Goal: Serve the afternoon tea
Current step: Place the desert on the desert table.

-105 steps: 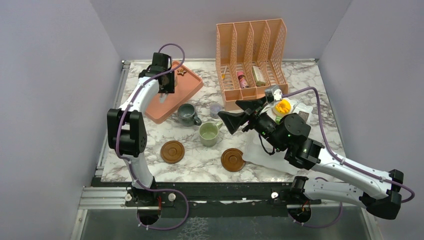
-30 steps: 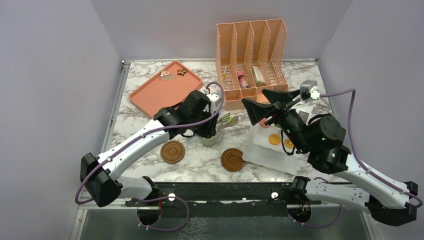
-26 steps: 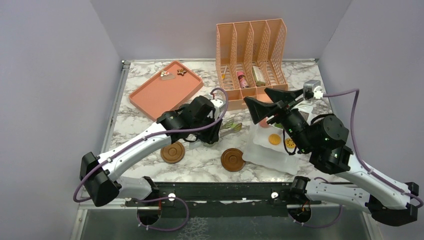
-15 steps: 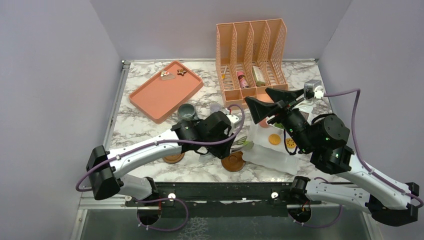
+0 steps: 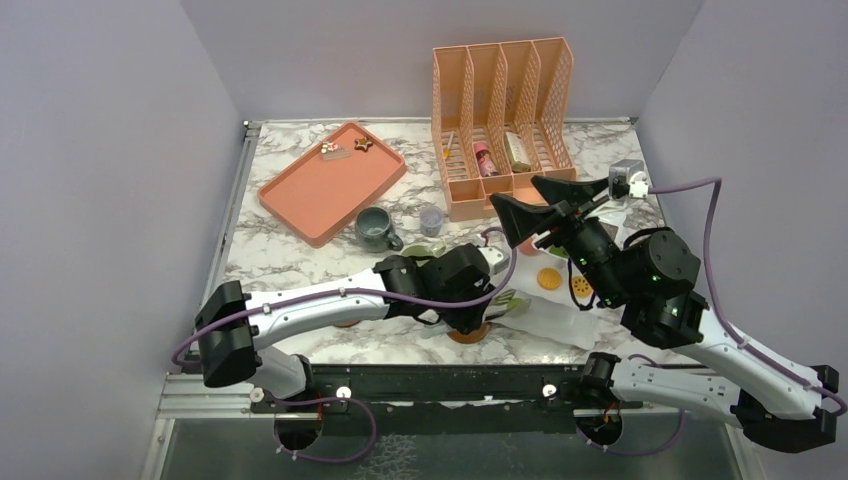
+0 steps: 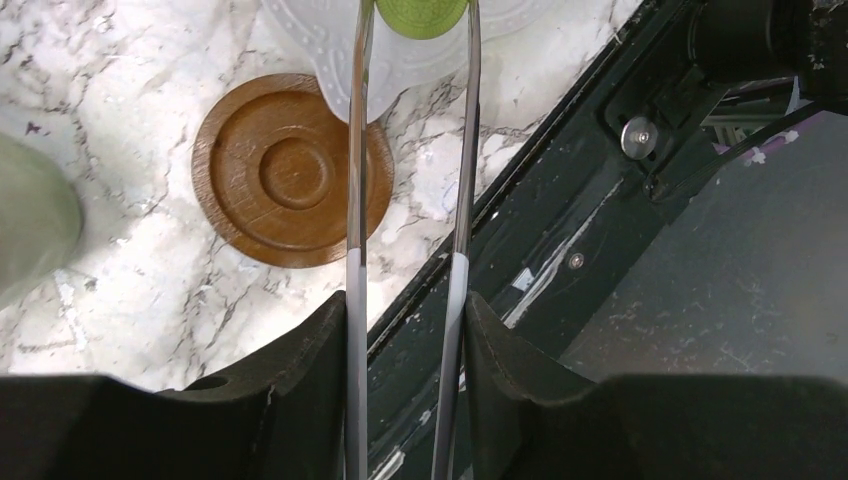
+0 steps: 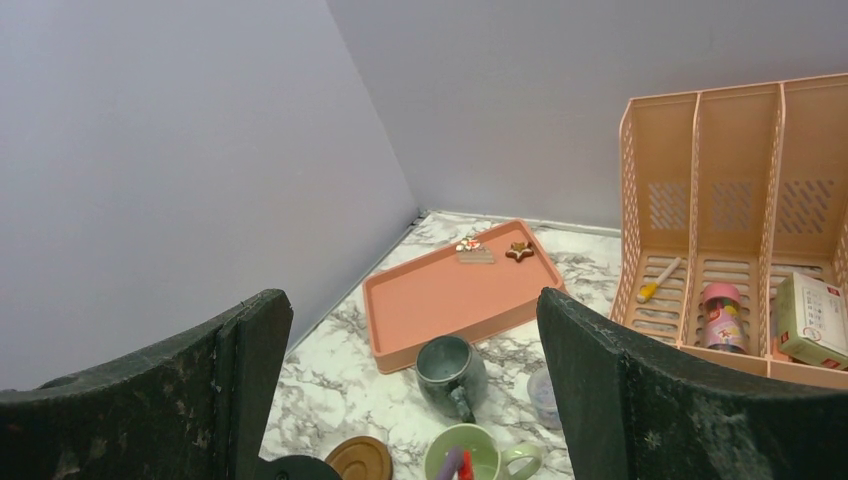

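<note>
The left gripper [image 6: 405, 325] pinches metal tongs [image 6: 357, 200], their green tip over the edge of the white placemat [image 5: 540, 315] — going for a toy cookie [image 5: 548, 278] lying there. Next: set the tips astride it, then squeeze. The right gripper [image 5: 518, 196] hangs spread, empty.

No text, number or sign can be read. The white box [image 7: 812, 318] and the pink bottle [image 7: 718, 312] in the orange file rack [image 7: 700, 200] carry print, but it is too small and blurred to make out.
</note>
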Controlling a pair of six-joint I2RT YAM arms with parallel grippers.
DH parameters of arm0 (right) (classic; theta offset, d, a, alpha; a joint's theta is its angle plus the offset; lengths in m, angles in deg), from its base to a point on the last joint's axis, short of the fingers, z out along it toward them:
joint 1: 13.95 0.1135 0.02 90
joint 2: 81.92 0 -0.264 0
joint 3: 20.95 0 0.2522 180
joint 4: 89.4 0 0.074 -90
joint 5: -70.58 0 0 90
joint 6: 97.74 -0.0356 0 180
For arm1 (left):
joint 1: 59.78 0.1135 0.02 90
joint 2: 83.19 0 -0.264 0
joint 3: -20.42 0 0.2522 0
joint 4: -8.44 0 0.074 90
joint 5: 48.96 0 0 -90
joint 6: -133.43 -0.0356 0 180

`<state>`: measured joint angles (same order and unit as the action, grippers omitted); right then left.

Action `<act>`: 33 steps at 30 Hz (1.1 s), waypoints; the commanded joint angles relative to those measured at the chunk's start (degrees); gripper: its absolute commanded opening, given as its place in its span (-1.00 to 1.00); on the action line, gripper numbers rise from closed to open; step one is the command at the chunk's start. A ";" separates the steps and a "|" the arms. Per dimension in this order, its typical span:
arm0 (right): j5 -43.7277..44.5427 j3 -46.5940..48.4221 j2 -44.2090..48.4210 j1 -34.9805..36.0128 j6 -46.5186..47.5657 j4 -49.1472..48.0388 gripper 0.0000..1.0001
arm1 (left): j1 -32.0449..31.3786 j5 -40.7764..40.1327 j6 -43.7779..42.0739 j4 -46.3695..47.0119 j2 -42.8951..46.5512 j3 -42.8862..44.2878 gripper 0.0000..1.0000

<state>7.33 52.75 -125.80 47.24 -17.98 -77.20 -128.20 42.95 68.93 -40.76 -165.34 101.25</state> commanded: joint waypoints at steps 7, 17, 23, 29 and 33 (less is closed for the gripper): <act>1.47 1.29 1.76 0.41 0.78 -0.40 0.96 | -2.87 -3.04 1.46 7.44 -5.43 5.40 -0.34; 1.90 0.62 2.91 0.42 1.19 -1.87 0.96 | -5.24 -4.03 4.30 12.41 -7.95 4.74 -0.34; 1.82 0.15 3.35 0.42 1.60 -3.04 0.96 | -6.01 -4.99 4.55 12.48 -10.10 6.26 -0.33; 1.72 -0.48 3.49 0.42 1.71 -3.88 0.96 | -6.22 -4.77 4.12 13.75 -12.97 7.51 -0.33; 1.69 -0.59 3.52 0.42 1.87 -3.79 0.97 | -6.45 -4.09 3.78 14.64 -14.40 8.28 -0.27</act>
<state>8.00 52.68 -122.74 47.24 -17.09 -79.08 -133.86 39.39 72.84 -29.77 -178.71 106.93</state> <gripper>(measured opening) 0.983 0.416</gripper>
